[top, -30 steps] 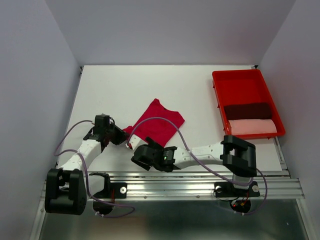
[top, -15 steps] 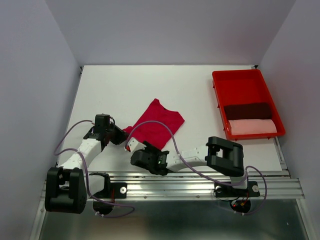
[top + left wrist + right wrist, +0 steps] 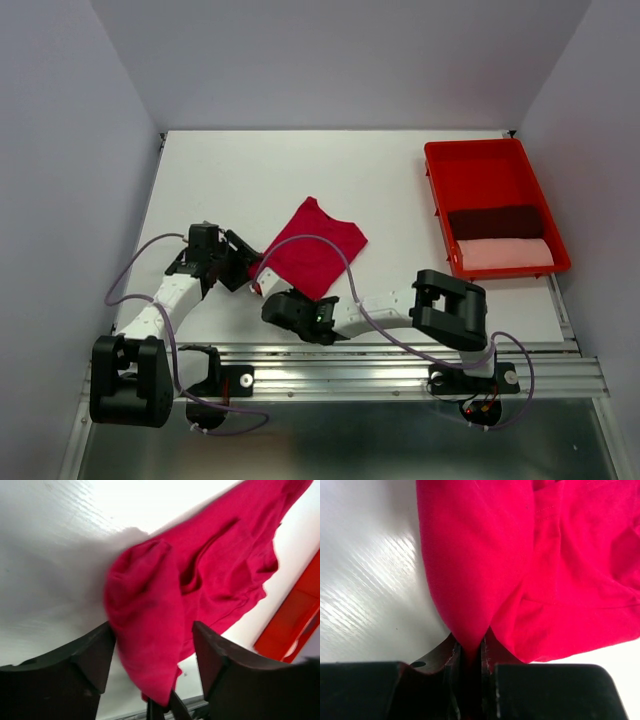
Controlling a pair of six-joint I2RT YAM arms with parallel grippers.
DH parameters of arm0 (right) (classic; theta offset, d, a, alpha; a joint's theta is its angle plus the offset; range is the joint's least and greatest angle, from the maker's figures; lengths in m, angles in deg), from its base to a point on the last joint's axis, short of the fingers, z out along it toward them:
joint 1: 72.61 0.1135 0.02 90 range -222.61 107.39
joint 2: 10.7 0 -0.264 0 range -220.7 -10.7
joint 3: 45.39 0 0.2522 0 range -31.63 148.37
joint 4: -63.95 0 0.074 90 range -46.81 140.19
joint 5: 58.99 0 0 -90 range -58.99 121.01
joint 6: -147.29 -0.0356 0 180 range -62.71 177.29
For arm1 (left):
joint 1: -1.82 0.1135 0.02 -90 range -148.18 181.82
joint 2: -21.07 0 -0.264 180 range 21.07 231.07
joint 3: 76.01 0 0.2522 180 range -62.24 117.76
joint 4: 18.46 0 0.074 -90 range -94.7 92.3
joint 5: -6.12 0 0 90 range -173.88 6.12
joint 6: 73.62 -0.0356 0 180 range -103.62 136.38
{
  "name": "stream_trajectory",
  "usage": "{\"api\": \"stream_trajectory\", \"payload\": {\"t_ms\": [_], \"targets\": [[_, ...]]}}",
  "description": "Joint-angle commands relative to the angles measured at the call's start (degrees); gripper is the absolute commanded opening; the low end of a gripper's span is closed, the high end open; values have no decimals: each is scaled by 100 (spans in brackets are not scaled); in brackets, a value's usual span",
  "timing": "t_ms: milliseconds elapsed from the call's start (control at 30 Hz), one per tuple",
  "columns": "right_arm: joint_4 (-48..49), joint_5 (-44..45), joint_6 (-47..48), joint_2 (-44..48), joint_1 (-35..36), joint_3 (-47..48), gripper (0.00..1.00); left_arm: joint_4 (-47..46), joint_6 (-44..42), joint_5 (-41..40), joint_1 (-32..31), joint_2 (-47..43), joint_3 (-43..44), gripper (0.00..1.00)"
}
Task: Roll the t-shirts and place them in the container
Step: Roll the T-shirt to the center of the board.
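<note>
One crumpled crimson t-shirt (image 3: 312, 255)

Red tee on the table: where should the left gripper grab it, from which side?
Take the bunched fold at the left corner of the crimson t-shirt, coming in low from the left. Most of the rest lies flat on the table, but that raised fold can be pinched. The left gripper is open astride it; the right gripper is shut on the near edge.
</note>
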Motion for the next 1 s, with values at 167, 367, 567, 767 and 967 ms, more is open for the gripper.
{"api": "stream_trajectory", "payload": {"t_ms": [167,367,567,767,967], "targets": [[117,-2274,-690,703,-721,53,1,388,-391,-139,14,-211,728,89],[108,-3644,-1164,896,-1319,-17,1,915,-558,-438,31,-510,1334,89],[442,-5050,-1700,950,-1811,-228,1,1118,-594,-500,31,-659,1546,89],[1178,-6431,-2438,950,-2374,-693,1,969,-576,-246,31,-730,1327,87],[2084,-7530,-3361,844,-2892,-1089,1,671,-602,166,31,-660,1107,83]]}}
